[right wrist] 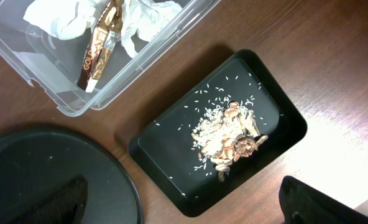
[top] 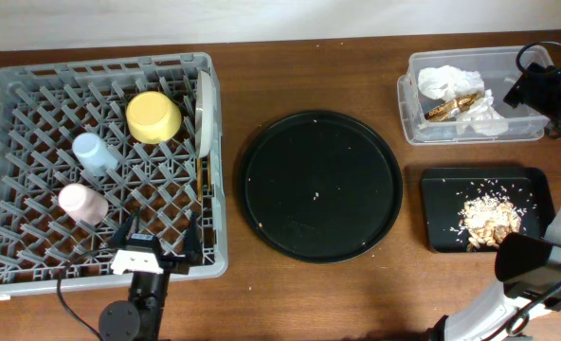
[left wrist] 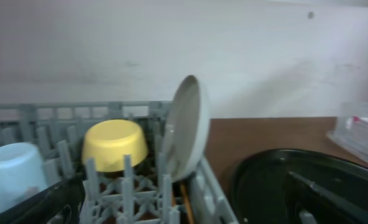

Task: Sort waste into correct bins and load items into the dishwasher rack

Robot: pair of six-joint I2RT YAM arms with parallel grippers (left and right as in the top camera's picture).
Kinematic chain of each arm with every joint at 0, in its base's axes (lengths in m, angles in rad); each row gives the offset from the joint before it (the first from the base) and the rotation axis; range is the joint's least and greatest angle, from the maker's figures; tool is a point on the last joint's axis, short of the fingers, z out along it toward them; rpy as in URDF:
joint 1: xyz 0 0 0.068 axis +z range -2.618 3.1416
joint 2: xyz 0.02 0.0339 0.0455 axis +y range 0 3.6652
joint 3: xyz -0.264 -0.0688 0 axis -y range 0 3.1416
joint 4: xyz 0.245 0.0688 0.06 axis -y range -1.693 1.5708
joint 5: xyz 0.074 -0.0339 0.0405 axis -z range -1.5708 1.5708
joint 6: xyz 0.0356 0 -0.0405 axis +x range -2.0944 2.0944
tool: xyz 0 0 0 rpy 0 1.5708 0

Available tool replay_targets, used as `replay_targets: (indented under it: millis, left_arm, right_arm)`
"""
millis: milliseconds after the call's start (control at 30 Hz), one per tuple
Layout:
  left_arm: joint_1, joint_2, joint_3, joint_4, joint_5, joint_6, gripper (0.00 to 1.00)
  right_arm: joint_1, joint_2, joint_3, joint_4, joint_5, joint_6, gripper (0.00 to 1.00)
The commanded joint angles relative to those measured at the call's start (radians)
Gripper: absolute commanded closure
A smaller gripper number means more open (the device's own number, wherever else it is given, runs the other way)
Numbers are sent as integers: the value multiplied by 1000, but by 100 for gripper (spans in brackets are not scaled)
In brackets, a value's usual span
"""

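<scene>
Looking from my left pincer (top: 159, 242), I see it spread wide, holding nothing, above the near rim of the rack (top: 15, 260). Beyond it stand the blue cup (top: 93, 152), yellow bowl (top: 153, 116) and the plate (top: 205, 114) on edge; the 2 chopsticks (top: 198, 175) beside it show only as a sliver. My right pincer (right wrist: 183, 186), blurred and cut off by the frame, gapes above the black tray (right wrist: 283, 118) of scraps (right wrist: 230, 134). Napkins (right wrist: 59, 18) and wrapper (right wrist: 97, 50) lie in the clear tub (right wrist: 78, 102).
</scene>
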Motion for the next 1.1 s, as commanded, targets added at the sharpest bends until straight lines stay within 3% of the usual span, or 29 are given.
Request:
replay_targets:
  millis: [0, 100, 1067]
  left_arm:
    - [38, -11, -5, -56, -72, -10, 1]
    - [45, -11, -5, -148, -121, -10, 1]
    - [45, -10, -5, -145, -129, 55, 1]
  right_arm:
    - [-2, 0, 6, -3, 2, -3, 1]
    - [-2, 0, 6, -3, 2, -3, 1]
    - [-2, 0, 6, -3, 2, -3, 1]
